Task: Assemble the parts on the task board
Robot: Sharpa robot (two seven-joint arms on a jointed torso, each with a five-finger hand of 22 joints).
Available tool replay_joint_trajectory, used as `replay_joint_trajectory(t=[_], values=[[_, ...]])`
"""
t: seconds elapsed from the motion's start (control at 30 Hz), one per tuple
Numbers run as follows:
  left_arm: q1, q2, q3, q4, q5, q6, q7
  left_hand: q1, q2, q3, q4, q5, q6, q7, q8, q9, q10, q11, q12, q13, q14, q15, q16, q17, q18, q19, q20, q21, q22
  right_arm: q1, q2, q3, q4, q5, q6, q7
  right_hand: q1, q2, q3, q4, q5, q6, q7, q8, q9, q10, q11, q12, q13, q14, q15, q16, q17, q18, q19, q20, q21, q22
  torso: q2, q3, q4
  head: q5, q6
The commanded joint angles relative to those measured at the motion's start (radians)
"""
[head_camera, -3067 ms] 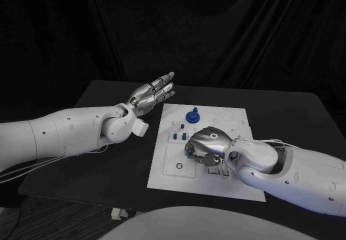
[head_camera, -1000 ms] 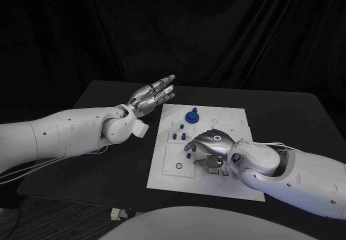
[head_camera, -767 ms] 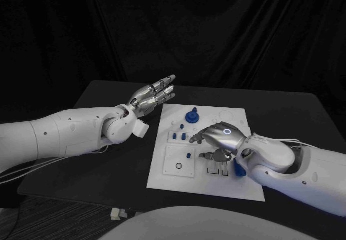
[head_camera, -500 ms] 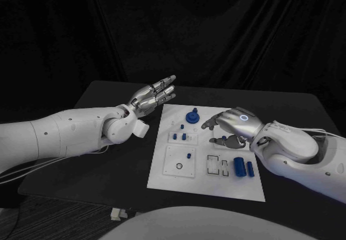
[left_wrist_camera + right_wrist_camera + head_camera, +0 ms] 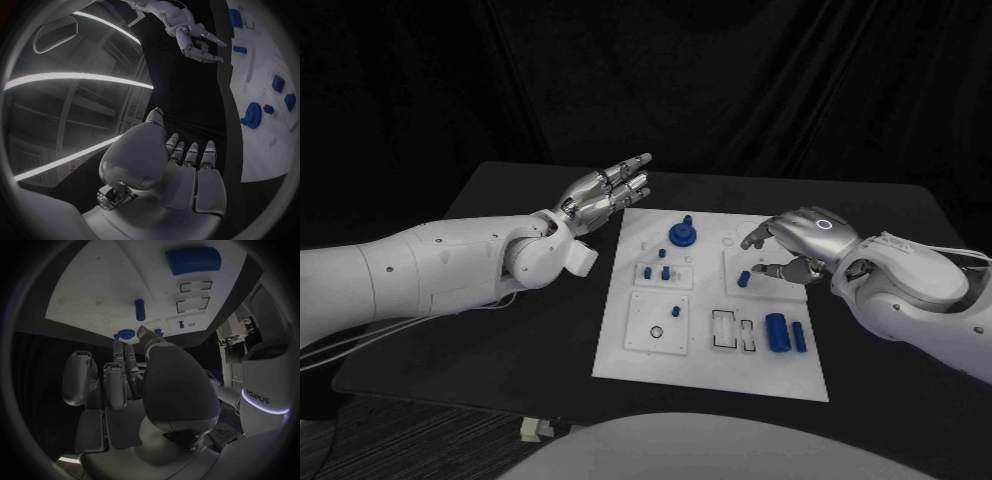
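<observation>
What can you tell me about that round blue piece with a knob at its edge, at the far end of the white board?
The round blue piece looks like a small plastic gear: a flat toothed disc with a short peg at its far edge. It lies flat near the far edge of the white board, which it rests on. No hand touches it; the right hand hovers off to one side, the left hand to the other, beyond the board.

A black curtain (image 5: pixel 733 90) hangs in folds behind the black bench (image 5: pixel 516 300), closing off the whole back of the scene. Below the bench's near left corner lies dark ribbed floor (image 5: pixel 430 440). In the left wrist view, long bright strip lights (image 5: pixel 75 77) run across a dim ceiling.
</observation>
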Motion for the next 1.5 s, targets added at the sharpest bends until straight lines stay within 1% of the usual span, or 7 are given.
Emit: replay_joint_trajectory(t=[0.03,0.33,0.57,0.7,0.83,0.93,1.5], values=[[-0.002,0.002,0.001,0.001,0.005,0.005,0.017,0.011,0.001,-0.001,-0.008,0.009,0.004,-0.002,0.005,0.0,0.002,0.0,0.003,0.001,0.0,-0.005,-0.004,-0.002,0.016,0.0,0.001,0.002,-0.001,-0.013,0.006,0.001,-0.017,0.019,0.024,-0.024,-0.011,-0.007,-0.007,0.008,-0.017,0.003,0.01,-0.006,-0.006,-0.012,0.001,-0.017,-0.014,0.062,-0.007,-0.004,0.063,-0.008,0.002,0.0,0.001,0.172,0.002,0.0007,-0.0004,0.0,0.0],[-0.002,-0.003,0.001,0.003,0.005,0.005,0.018,0.011,0.001,-0.001,-0.009,0.011,0.005,-0.002,0.005,0.0,0.002,0.0,0.004,0.001,0.0,-0.006,-0.004,-0.002,0.017,0.001,0.001,0.002,0.0,-0.032,0.021,0.001,-0.042,0.031,0.038,-0.009,-0.019,-0.011,-0.038,0.032,-0.066,0.005,0.045,-0.015,-0.025,0.007,0.0,-0.03,-0.036,0.062,-0.005,-0.004,0.062,-0.008,0.002,0.001,0.003,0.172,0.002,0.001,-0.0024,0.005,0.0],[-0.002,-0.003,0.001,0.002,0.005,0.007,0.018,0.011,0.002,-0.001,-0.009,0.012,0.004,-0.002,0.005,0.0,0.002,0.0,0.003,0.001,0.0,-0.006,-0.004,-0.002,0.017,0.001,0.001,0.002,0.0,-0.037,0.029,0.001,-0.047,0.039,0.051,0.006,-0.007,-0.015,-0.052,0.039,-0.075,-0.002,0.053,-0.023,-0.037,0.017,0.0,-0.036,-0.047,0.061,-0.004,-0.006,0.058,-0.008,0.002,0.002,0.003,0.172,0.0,0.0009,0.0002,0.0,0.0],[-0.002,-0.002,0.001,0.001,0.005,0.01,0.018,0.012,0.002,-0.001,-0.009,0.012,0.004,-0.003,0.005,0.0,0.002,0.0,0.004,0.001,0.0,-0.005,-0.004,-0.002,0.017,0.001,0.001,0.002,0.0,-0.045,0.038,0.001,-0.053,0.049,0.049,0.016,0.031,0.0,-0.041,0.025,-0.017,0.008,0.059,-0.021,-0.046,0.028,0.0,-0.044,-0.059,0.06,-0.003,-0.008,0.055,-0.008,0.0,0.003,0.002,0.172,0.0,0.0009,-0.0008,-0.003,0.0],[-0.002,-0.002,0.001,0.001,0.005,0.011,0.016,0.012,0.002,-0.001,-0.009,0.013,0.004,-0.003,0.005,0.0,0.002,0.0,0.004,0.001,0.0,-0.005,-0.004,-0.002,0.017,0.001,0.001,0.002,0.0,-0.056,0.048,0.001,-0.06,0.062,0.034,0.03,0.059,0.008,-0.013,0.014,0.12,0.024,0.061,-0.017,-0.053,0.053,0.003,-0.06,-0.078,0.058,0.005,-0.01,0.05,-0.007,-0.004,0.01,-0.005,0.17,0.0,0.0004,-0.0008,-0.002,0.0],[-0.002,-0.003,0.001,0.001,0.005,0.013,0.015,0.012,0.002,-0.001,-0.009,0.013,0.004,-0.003,0.005,0.0,0.002,0.0,0.004,0.001,0.0,-0.005,-0.004,-0.002,0.017,0.001,0.001,0.002,0.0,-0.063,0.057,0.001,-0.067,0.079,0.025,0.043,0.069,0.003,0.016,0.011,0.172,0.035,0.062,-0.015,-0.057,0.085,0.003,-0.068,-0.091,0.057,0.013,-0.01,0.049,-0.007,-0.004,0.016,-0.003,0.17,0.001,0.0001,-0.0008,0.002,0.0],[-0.004,0.0,0.001,0.0,0.005,0.023,0.008,0.018,0.006,0.001,-0.012,0.021,0.002,-0.003,0.005,0.0,0.002,0.004,0.005,0.002,0.0,0.002,-0.004,-0.002,0.016,0.001,0.004,0.002,0.001,-0.071,0.073,0.001,-0.081,0.112,0.022,0.069,0.08,-0.017,0.121,-0.022,0.308,0.104,0.066,0.021,-0.036,0.183,-0.007,-0.077,-0.107,0.055,0.013,-0.009,0.048,-0.007,-0.008,0.018,0.002,0.17,0.001,0.0006,-0.0006,0.002,0.0]])
